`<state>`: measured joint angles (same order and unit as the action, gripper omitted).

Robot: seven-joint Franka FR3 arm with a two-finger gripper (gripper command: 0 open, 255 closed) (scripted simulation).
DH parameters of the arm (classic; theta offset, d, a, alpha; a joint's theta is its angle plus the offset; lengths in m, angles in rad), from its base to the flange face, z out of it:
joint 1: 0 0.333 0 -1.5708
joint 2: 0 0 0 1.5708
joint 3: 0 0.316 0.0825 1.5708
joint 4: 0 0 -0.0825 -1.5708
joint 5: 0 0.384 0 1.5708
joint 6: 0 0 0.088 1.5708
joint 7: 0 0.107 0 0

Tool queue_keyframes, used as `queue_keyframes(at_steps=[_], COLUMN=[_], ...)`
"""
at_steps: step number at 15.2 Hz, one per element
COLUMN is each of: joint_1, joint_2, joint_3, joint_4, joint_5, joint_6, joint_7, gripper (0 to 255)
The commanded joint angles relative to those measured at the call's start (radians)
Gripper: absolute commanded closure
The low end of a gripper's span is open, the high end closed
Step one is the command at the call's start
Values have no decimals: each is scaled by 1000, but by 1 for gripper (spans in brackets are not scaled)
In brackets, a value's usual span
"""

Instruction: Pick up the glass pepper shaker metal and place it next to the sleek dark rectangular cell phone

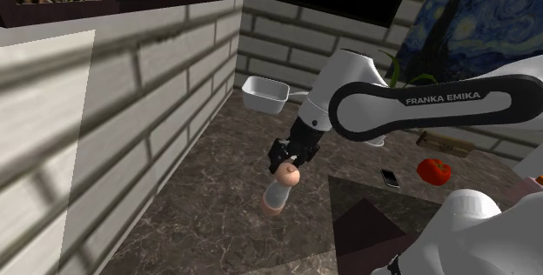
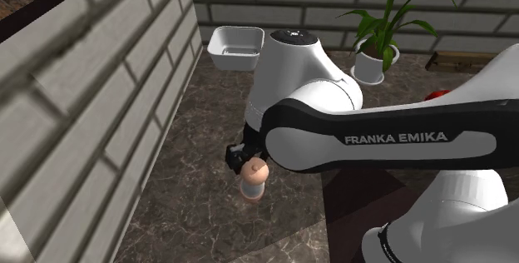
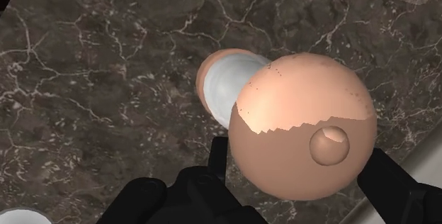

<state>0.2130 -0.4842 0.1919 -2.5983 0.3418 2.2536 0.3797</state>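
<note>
The pepper shaker (image 1: 279, 190) has a coppery pink dome top, a pale body and a pink base. It stands slightly tilted on the dark marble counter (image 1: 217, 195), near the brick wall. My gripper (image 1: 290, 165) comes down on it from above. Its two black fingers (image 3: 219, 160) press against either side of the dome (image 3: 304, 134), so it is shut on the shaker's top. From the second exterior view, the shaker (image 2: 252, 180) sits under the gripper (image 2: 244, 158). The small dark cell phone (image 1: 390, 178) lies flat farther toward the shoulder view's right.
A white bowl (image 1: 265, 93) sits in the back corner by the walls. A red tomato (image 1: 433, 171) and a wooden block (image 1: 445, 144) lie beyond the phone. A potted plant (image 2: 382, 30) stands at the back. A dark mat (image 1: 370, 225) covers the counter near the stand.
</note>
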Motion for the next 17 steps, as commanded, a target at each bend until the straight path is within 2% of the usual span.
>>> queue_keyframes(at_steps=[1, 17], joint_1=[-2, -16], joint_2=[-11, -69], joint_3=[-1, -21], joint_4=[19, 191], joint_5=[-6, -45], joint_6=[-30, -257], joint_7=[9, 54], gripper=[255, 255])
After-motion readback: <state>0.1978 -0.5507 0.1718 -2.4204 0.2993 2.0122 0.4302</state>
